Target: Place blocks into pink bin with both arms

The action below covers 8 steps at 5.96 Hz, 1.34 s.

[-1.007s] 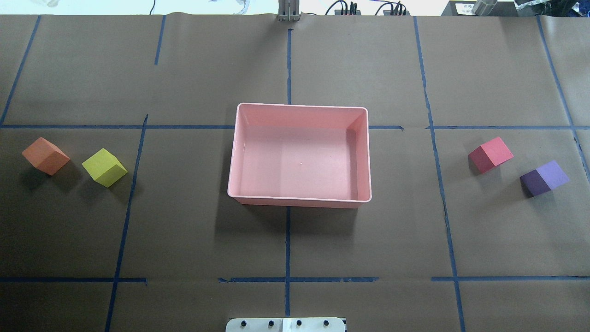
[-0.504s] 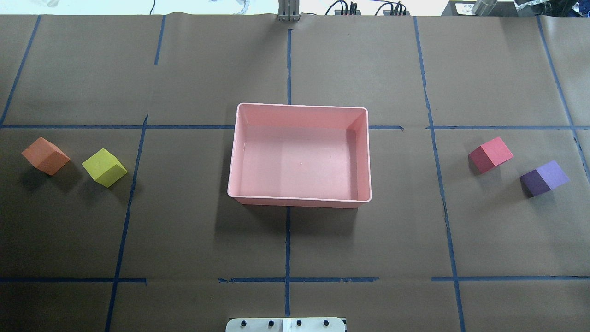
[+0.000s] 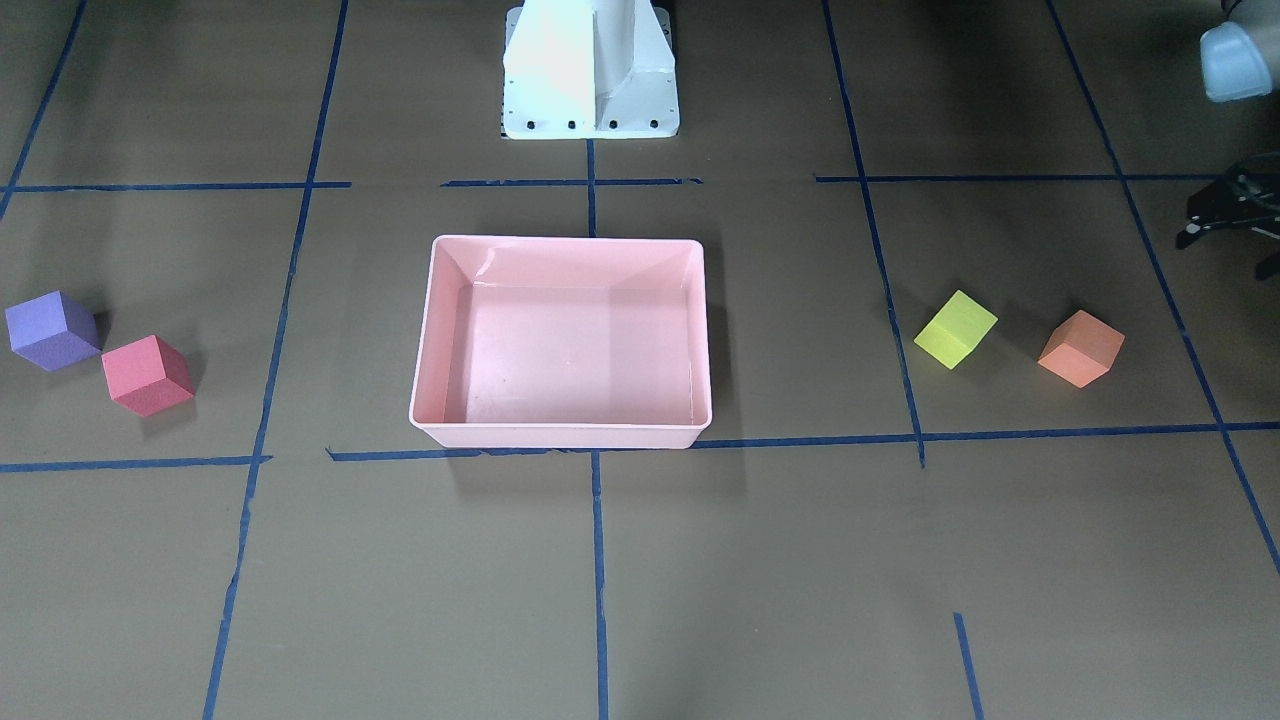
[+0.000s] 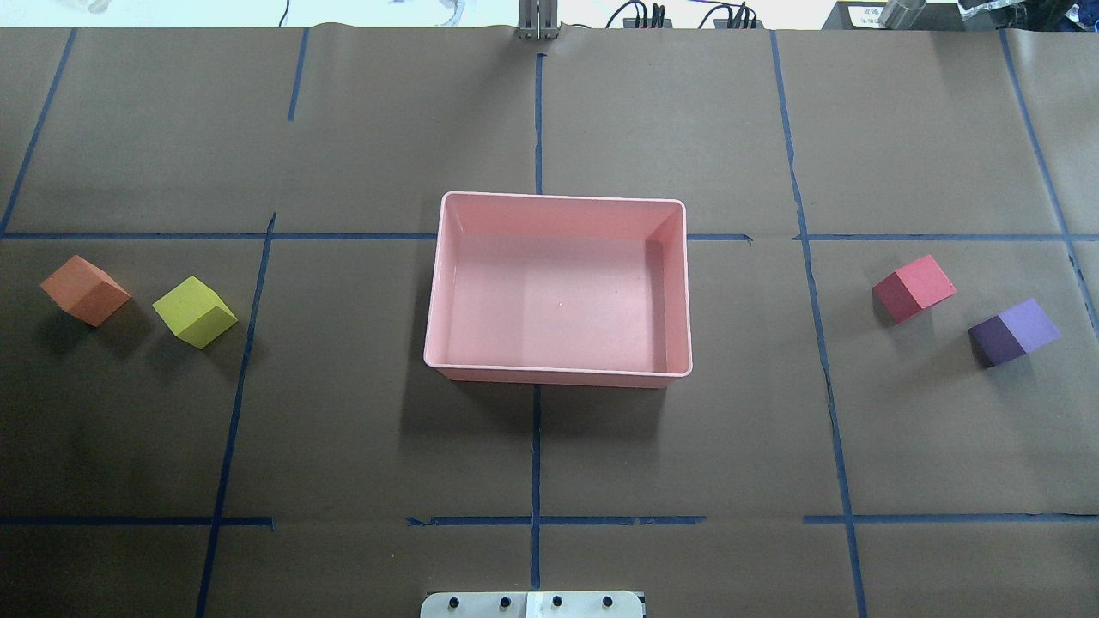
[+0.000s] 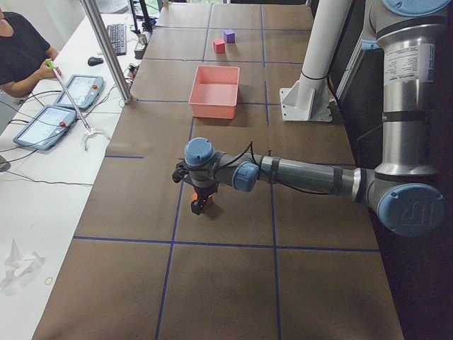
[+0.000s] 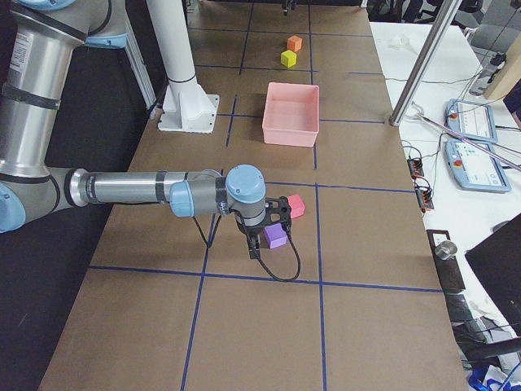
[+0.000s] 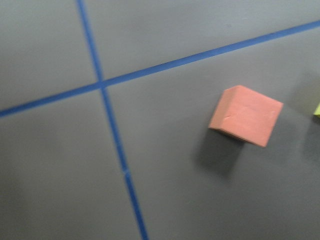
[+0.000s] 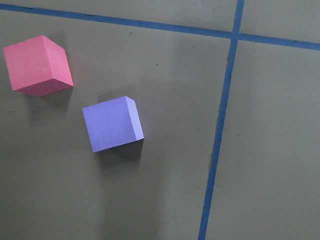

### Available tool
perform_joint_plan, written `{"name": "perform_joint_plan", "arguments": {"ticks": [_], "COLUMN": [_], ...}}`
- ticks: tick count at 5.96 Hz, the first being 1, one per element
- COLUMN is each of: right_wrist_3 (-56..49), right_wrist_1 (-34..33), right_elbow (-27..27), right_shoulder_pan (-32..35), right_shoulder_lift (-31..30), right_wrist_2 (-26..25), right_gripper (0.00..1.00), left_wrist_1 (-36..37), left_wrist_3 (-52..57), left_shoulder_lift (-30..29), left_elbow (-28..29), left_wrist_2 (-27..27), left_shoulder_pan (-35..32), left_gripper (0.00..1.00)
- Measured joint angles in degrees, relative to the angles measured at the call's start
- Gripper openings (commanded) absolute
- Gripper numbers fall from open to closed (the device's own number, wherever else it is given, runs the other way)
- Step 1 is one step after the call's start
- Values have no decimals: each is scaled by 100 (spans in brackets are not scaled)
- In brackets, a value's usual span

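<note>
Stage: approach; pink bin (image 4: 558,378) empty. Left pincer (image 5: 201,201) above orange block (image 4: 84,290), right pincer (image 6: 275,223) above purple block (image 4: 1013,330); both pincers open. Next: descend, grip.

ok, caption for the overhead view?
Empty pink bin centred; orange block, yellow-green block left; red-pink block, purple block right.

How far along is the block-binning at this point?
Done: nothing; the pink bin is empty. In hand: no block visibly held; the left arm sits over the orange block, the right arm over the purple block. Left: all four; the yellow-green block and red-pink block also lie on the table.
</note>
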Motion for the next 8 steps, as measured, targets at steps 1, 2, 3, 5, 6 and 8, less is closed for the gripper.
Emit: {"name": "perform_joint_plan", "arguments": {"ticks": [1,2,3,5,6,8], "right_wrist_3": [-13,-21,-26,-33,-36,-41], "right_wrist_1": [1,2,2,2,2,-5], "right_elbow": [0,0,0,0,0,-6], "right_shoulder_pan": [-30,-51,-67,-78,-79,-79], "right_shoulder_lift": [0,0,0,0,0,0], "right_wrist_2": [0,0,0,0,0,0], "right_gripper": [100,100,100,100,100,100], "left_wrist_1": [-335,-659,-924,-1099,-1114,-1123], "left_wrist_3": [-3,-4,-4,-100,-205,-280], "left_shoulder_lift": [-139,-313,-450,-601,-689,-764], "left_elbow": [281,604,865,1088,1170,1222], "left_wrist_2": [6,8,15,26,27,258], "left_shoulder_pan": [305,482,617,867,992,1119], "left_gripper": [100,100,100,100,100,100]}}
